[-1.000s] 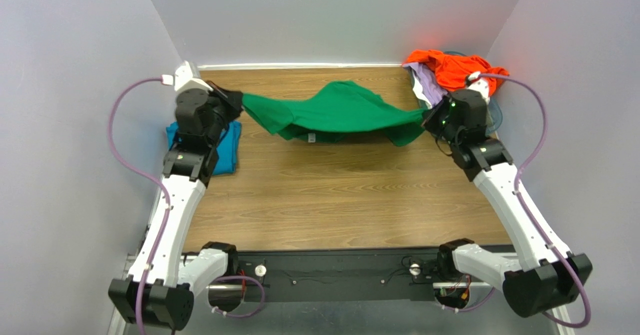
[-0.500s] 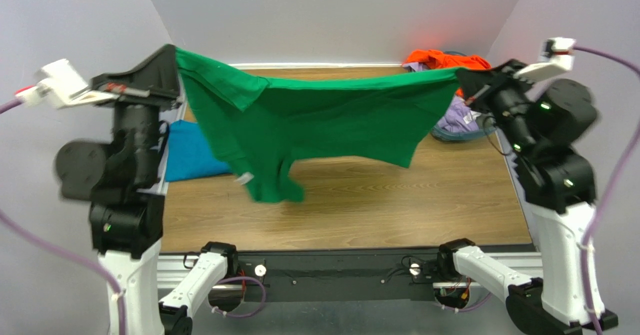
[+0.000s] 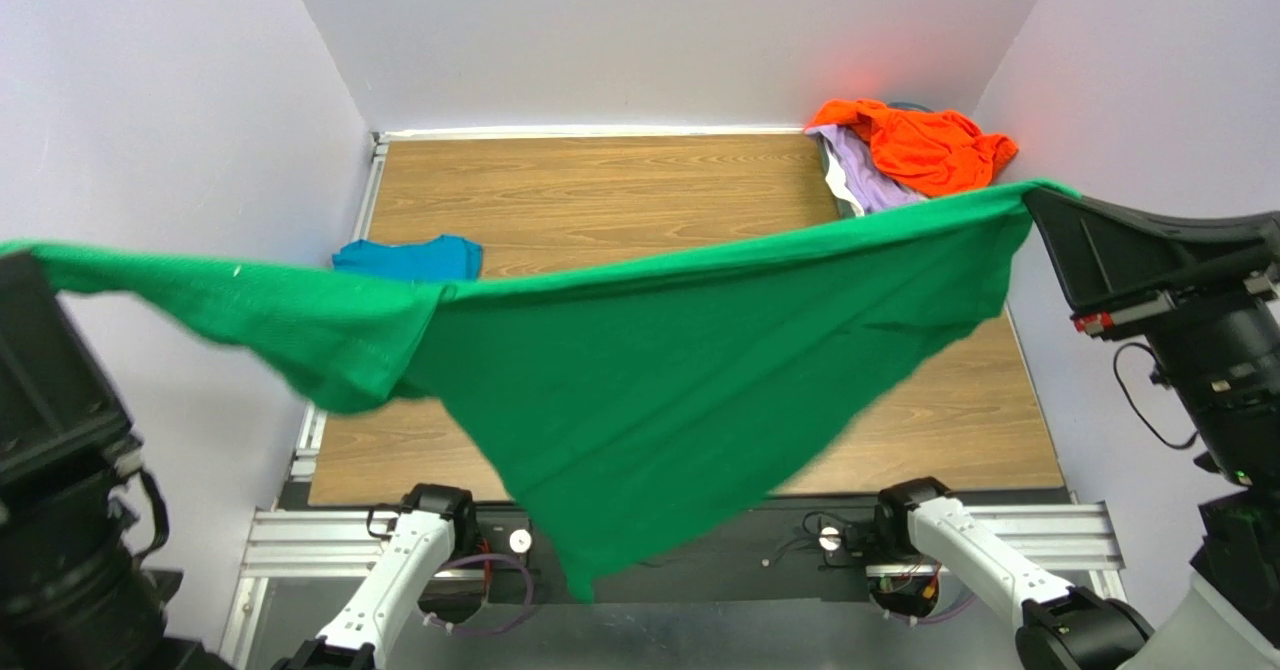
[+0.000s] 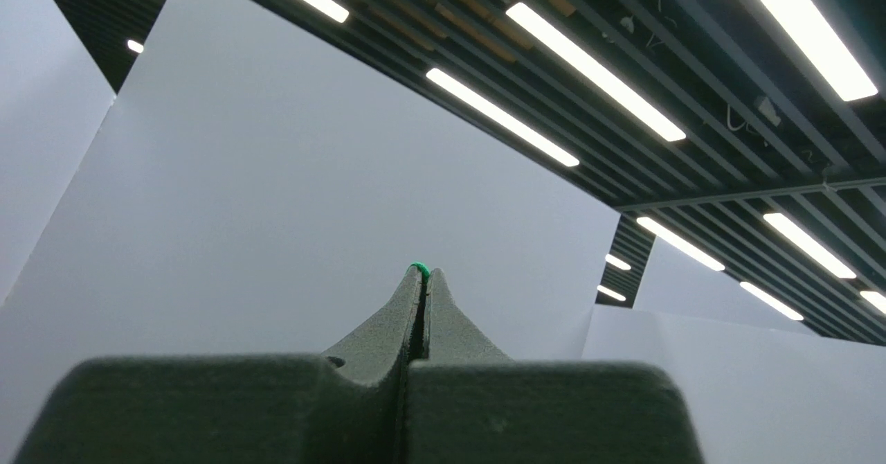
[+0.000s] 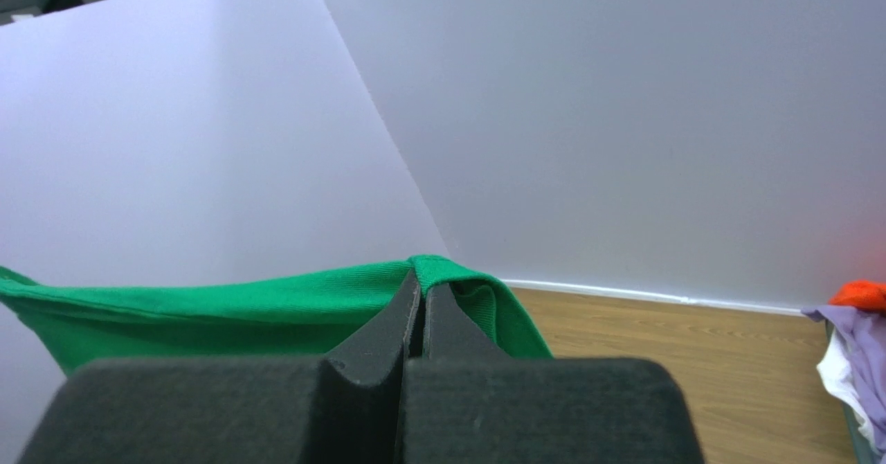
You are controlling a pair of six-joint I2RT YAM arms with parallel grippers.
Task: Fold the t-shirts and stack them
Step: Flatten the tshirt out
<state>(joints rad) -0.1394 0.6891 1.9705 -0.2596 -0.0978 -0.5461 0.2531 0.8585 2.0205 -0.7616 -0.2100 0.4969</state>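
Both jaws are clenched on the green shirt [image 3: 676, 385], one at each end, so it hangs stretched between them high over the desk [image 3: 601, 190]. Teal shirt [image 3: 406, 258] sits by the desk's left edge, orange shirt [image 3: 917, 142] heaped in the far right corner.

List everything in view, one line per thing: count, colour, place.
green t-shirt: 1, bright green, stretched in the air between both grippers
teal-blue t-shirt: 1, teal-blue, on the table's left side
orange t-shirt: 1, orange, heaped in the far right corner
lavender t-shirt: 1, lavender, under the orange one
white cloth: 1, white, in the same heap
table: 1, brown wood, between pale walls
left gripper: 1, dark, held high, shut on the green t-shirt's left end
right gripper: 1, dark, held high, shut on its right end
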